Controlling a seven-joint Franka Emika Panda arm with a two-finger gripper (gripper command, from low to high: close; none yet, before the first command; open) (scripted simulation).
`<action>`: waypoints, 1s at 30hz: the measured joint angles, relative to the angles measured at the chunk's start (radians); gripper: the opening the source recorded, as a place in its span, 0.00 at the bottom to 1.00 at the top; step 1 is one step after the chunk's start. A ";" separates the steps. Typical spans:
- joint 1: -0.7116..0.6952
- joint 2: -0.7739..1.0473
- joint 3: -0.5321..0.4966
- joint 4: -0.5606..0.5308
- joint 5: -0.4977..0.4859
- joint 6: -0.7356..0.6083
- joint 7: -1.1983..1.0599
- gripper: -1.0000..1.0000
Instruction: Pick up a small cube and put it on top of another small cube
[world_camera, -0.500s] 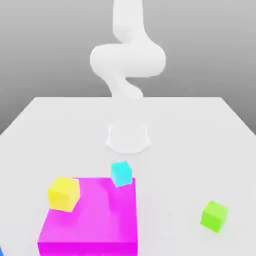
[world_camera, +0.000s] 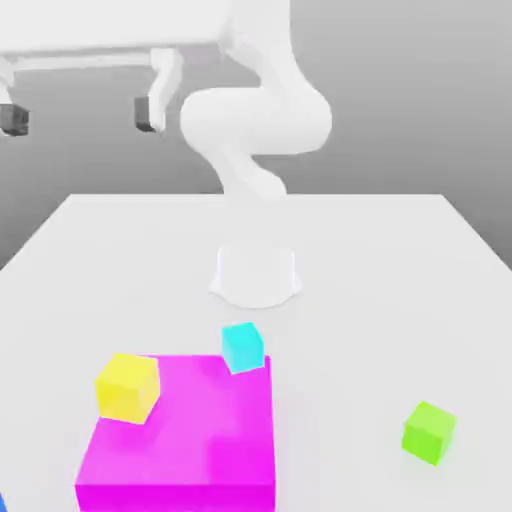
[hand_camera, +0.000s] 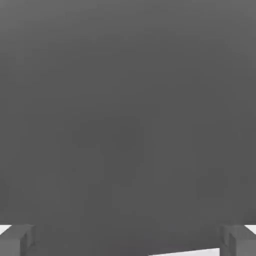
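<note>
Hovering high, gripper (world_camera: 80, 117) spread wide (holding nothing), cyan cube (world_camera: 243, 347) – yellow cube (world_camera: 127, 386) on magenta block (world_camera: 190, 440)

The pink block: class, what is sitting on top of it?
On the pink block sit a yellow cube and a blue cube, apart. The surface under each cube is covered.

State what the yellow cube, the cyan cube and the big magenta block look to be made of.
Yellow cube, cyan cube: flat, matte, plastic-like; uniform colour, no grain or gloss. Magenta block: same plain look, slightly glossier; its top carries soft pale patches like reflections. As rendered solids, their true material stays open.
</note>
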 joint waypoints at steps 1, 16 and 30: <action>-0.006 0.037 -0.010 0.008 0.012 0.005 -0.016 0.50; -0.185 0.582 -0.057 0.126 0.137 0.089 -0.217 0.50; -0.261 0.824 -0.017 0.184 0.192 0.204 -0.279 0.00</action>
